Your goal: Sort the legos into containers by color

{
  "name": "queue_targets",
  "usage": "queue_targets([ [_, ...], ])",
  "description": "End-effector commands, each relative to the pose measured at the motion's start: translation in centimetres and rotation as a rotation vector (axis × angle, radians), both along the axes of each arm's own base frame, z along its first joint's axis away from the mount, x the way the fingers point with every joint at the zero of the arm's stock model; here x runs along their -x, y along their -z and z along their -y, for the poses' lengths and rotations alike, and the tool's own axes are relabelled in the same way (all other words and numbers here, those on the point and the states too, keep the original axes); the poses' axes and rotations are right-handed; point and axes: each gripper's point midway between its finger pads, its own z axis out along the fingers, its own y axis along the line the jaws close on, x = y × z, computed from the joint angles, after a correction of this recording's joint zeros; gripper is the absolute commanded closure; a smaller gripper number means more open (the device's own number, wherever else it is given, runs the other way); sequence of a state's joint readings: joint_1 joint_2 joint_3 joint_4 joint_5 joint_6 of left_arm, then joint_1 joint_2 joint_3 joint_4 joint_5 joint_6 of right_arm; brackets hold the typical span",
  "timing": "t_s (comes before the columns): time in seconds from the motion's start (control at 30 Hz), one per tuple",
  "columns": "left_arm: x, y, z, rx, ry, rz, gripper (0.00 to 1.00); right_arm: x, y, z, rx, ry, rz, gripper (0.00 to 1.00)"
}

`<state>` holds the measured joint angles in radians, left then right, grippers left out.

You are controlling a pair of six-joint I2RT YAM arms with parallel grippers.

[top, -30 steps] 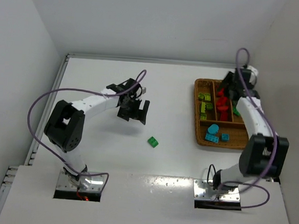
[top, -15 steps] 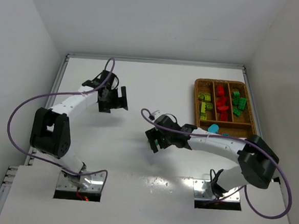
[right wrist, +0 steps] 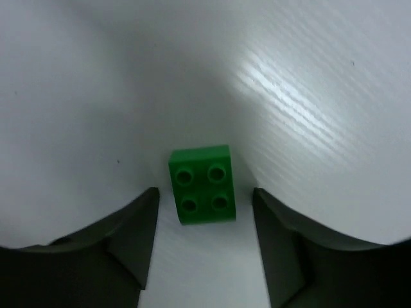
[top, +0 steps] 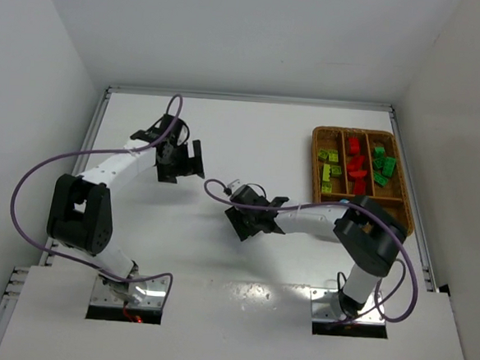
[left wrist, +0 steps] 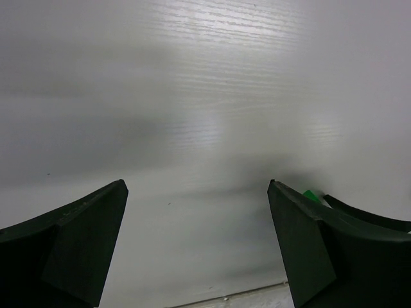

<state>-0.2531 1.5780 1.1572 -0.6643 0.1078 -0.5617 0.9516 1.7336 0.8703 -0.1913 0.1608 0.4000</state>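
Note:
One green lego [right wrist: 201, 185], a two-by-two studded brick, lies flat on the white table. My right gripper [right wrist: 204, 194] is open and low over it, with one finger on each side and neither touching. In the top view my right gripper [top: 244, 222] covers this brick at the table's middle. The wicker tray [top: 315, 179] stands at the far right, holding yellow-green legos [top: 330, 168], red legos [top: 355, 165] and green legos [top: 381, 163] in separate compartments. My left gripper [top: 185, 165] is open and empty over bare table at the far left; it also shows in the left wrist view [left wrist: 196, 187].
My right arm's elbow [top: 371, 232] covers the near end of the tray, so its near compartment is hidden. A small green sliver [left wrist: 311, 194] shows behind my left gripper's right finger. White walls enclose the table on the far side and at both sides.
My right arm has swung from the tray to the table's middle and come down over the green lego. My left arm has drawn back toward the far left.

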Motion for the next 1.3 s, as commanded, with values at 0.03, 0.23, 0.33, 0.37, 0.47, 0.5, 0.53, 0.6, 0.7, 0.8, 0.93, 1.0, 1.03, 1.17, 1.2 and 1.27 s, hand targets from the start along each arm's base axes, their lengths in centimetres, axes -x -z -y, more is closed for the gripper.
queue_targets([
  [0.03, -0.5, -1.6, -0.4, 0.017, -0.021, 0.054, 0.03, -2.3, -1.2, -2.5, -0.051, -0.003, 0.083, 0.53],
  [0.23, -0.6, -1.9, -0.8, 0.011, -0.015, 0.069, 0.03, -5.3, -4.5, 0.7, -0.055, 0.174, 0.174, 0.81],
  [0.33, -0.7, -2.1, -0.6, 0.024, -0.009, 0.075, 0.03, -8.1, -6.4, 6.9, -0.077, 0.384, 0.187, 0.82],
  [0.37, -0.7, -2.1, -0.6, 0.024, -0.009, 0.075, 0.03, -9.8, -6.8, 11.0, -0.079, 0.53, 0.182, 0.82],
  [0.47, -0.9, -2.2, -0.4, 0.031, 0.005, 0.086, 0.03, -12.2, -9.6, 19.7, -0.191, 0.81, 0.209, 0.85],
  [0.5, -0.9, -2.2, -0.4, 0.031, 0.005, 0.086, 0.03, -12.5, -10.2, 21.8, -0.222, 0.882, 0.216, 0.85],
  [0.53, -0.8, -2.2, -0.2, 0.039, 0.009, 0.084, 0.03, -12.8, -11.1, 23.6, -0.26, 0.928, 0.23, 0.85],
  [0.6, -1.0, -2.0, 0.0, 0.047, 0.014, 0.082, 0.03, -13.2, -11.4, 29.5, -0.274, 1.098, 0.238, 0.85],
  [0.7, -1.0, -1.7, -0.2, 0.048, 0.017, 0.074, 0.03, -14.3, -12.0, 34.4, -0.359, 1.242, 0.236, 0.85],
  [0.8, -1.0, -1.8, -0.1, 0.052, 0.03, 0.074, 0.03, -15.3, -12.4, 38.1, -0.331, 1.336, 0.269, 0.85],
  [0.93, -1.0, -1.5, -0.1, 0.05, 0.03, 0.065, 0.03, -16.4, -11.9, 41.2, -0.324, 1.411, 0.259, 0.85],
  [1.0, -1.0, -1.4, -0.1, 0.05, 0.03, 0.065, 0.03, -17.0, -11.6, 41.8, -0.34, 1.422, 0.26, 0.85],
  [1.03, -1.3, -1.4, -0.1, 0.049, 0.03, 0.064, 0.03, -17.3, -11.7, 41.9, -0.341, 1.422, 0.262, 0.85],
  [1.17, -1.5, -1.3, 0.0, 0.049, 0.03, 0.061, 0.03, -17.8, -11.0, 43.6, -0.313, 1.464, 0.268, 0.85],
  [1.2, -1.5, -0.9, 0.0, 0.046, 0.029, 0.049, 0.03, -18.0, -10.8, 44.1, -0.311, 1.473, 0.265, 0.84],
  [1.27, -1.7, -0.9, 0.2, 0.054, 0.034, 0.046, 0.03, -18.5, -10.0, 44.8, -0.304, 1.486, 0.25, 0.82],
])
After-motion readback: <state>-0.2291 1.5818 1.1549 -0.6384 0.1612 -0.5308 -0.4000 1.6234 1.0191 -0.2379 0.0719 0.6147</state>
